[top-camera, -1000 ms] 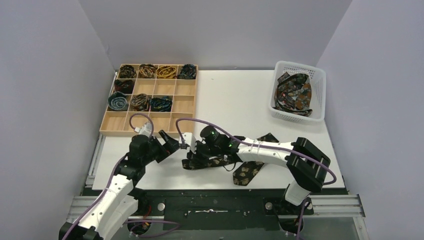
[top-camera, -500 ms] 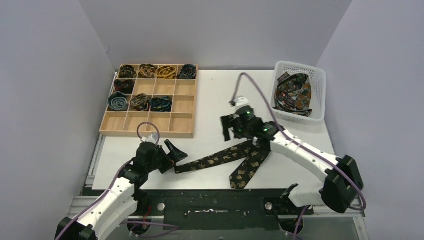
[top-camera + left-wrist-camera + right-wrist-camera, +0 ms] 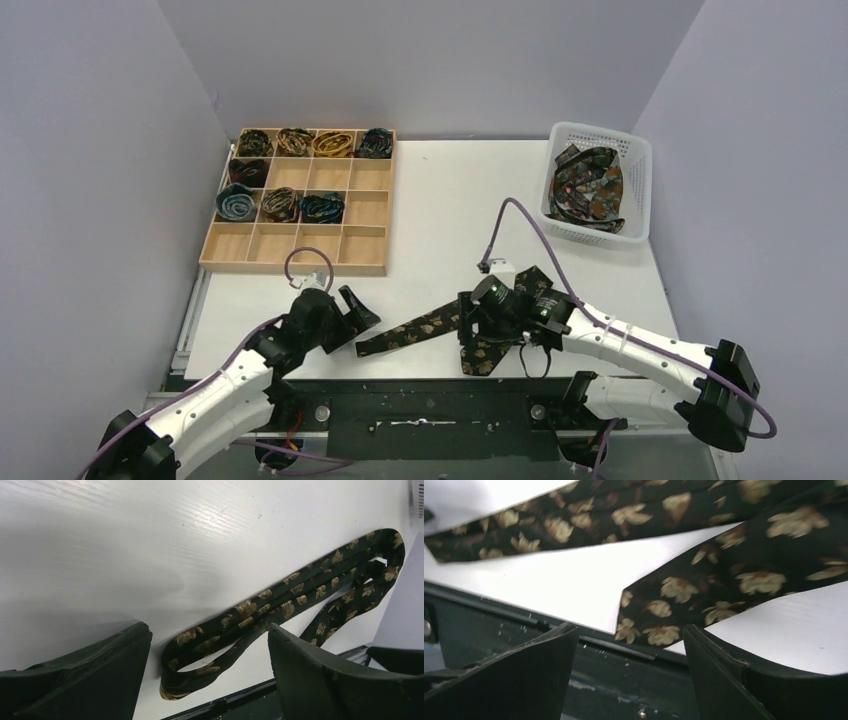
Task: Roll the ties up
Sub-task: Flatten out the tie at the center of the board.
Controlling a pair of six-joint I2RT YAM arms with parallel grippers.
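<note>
Top external view: one dark tie (image 3: 430, 325) with gold flowers lies flat on the white worktop (image 3: 440, 220), near the front edge and between the two arms.
Tie shape: it is folded into a narrow V. The fold points to the far right, the narrow end reaches left, and the wide pointed end lies by the front edge.
Left end effector (image 3: 362, 312): the jaws are spread wide and hold nothing. In the left wrist view the tie's narrow end lies on the worktop in the gap between the two fingers; whether they touch it cannot be told.
Right end effector (image 3: 483, 330): the jaws stand wide apart with nothing gripped. In the right wrist view the tie's wide tip sits between the fingers, at the worktop's front edge.
Wooden tray (image 3: 300, 268): it sits at the far left of the worktop and is divided into square compartments.
Rolled ties (image 3: 294, 141): eight coils, one per compartment. Four are in the back row, one is at the left of the second row, and three are in the third row.
White basket (image 3: 600, 130): it stands at the far right and holds a loose heap of ties (image 3: 588, 188).
</note>
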